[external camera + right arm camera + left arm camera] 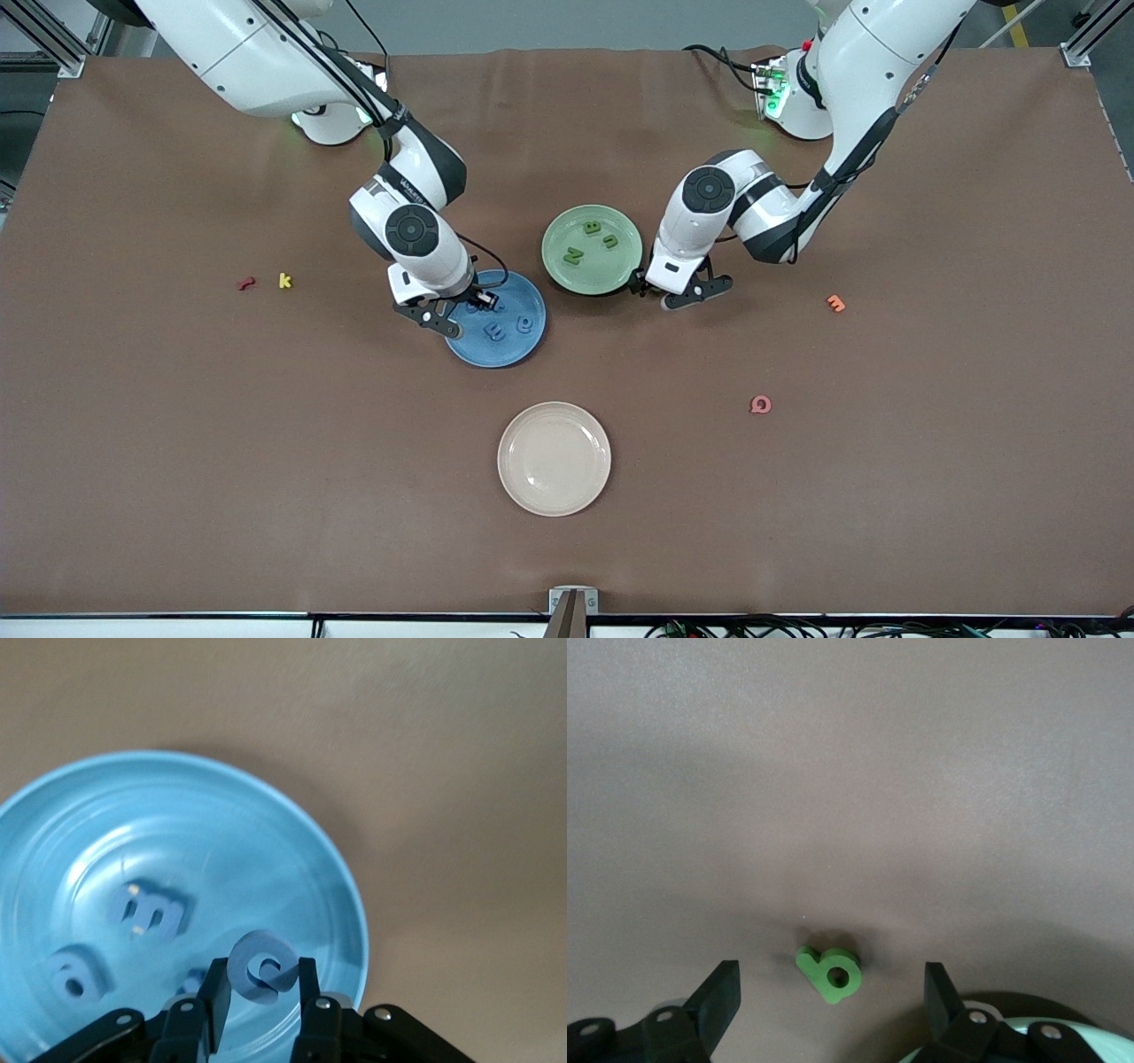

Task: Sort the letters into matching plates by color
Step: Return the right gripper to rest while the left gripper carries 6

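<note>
Nearly done — my right gripper pinches the last blue letter over the blue plate mid-frame, which holds three, while my left gripper, spread, straddles the fourth green letter on the table beside the three-lettered green plate.

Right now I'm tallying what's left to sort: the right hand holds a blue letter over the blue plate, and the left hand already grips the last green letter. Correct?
Not quite. The left hand is open; the last green letter lies on the table between its fingers, ungripped, as the left wrist view shows. The right hand does hold a blue letter over the blue plate.
</note>
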Robot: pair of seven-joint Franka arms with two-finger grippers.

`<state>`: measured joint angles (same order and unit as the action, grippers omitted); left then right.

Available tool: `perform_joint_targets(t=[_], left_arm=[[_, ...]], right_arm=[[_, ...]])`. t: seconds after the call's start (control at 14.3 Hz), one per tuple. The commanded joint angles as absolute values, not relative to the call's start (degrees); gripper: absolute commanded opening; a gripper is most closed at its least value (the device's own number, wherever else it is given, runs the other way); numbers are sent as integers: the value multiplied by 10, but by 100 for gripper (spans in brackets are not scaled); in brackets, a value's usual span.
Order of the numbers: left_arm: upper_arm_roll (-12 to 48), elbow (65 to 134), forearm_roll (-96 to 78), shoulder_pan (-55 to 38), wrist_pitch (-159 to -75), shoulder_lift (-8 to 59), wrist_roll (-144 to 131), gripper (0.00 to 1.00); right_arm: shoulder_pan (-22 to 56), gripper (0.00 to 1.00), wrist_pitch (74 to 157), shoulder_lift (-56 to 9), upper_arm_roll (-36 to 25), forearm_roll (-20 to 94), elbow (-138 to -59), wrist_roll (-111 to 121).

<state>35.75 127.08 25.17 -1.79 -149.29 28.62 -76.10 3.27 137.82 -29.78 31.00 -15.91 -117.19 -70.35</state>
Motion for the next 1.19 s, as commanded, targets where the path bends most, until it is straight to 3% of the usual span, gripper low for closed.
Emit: perform_joint_targets(t=[0.0, 0.07, 0.14, 0.42, 0.63, 1.12], left_arm=[[359, 1274, 265, -20, -1496, 293, -760, 92], [359, 1274, 267, -21, -1496, 297, -760, 92], [359, 1274, 267, -21, -1496, 298, -760, 92], [358, 1274, 267, -21, -1496, 301, -761, 82], [358, 1274, 272, -20, -1496, 303, -761, 75], [357, 1266, 287, -18, -1497, 316, -762, 65]], right_arm=[[26, 25, 1381, -280, 310, -173, -1183, -715], [24, 90, 1381, -280, 310, -173, -1180, -715], [23, 100, 1376, -280, 310, -172, -1176, -715], [20, 100, 1349, -278, 311, -172, -1153, -705], [13, 100, 1280, -265, 312, -172, -1121, -660], [-86, 100, 1163, -186, 316, -165, -1104, -447]])
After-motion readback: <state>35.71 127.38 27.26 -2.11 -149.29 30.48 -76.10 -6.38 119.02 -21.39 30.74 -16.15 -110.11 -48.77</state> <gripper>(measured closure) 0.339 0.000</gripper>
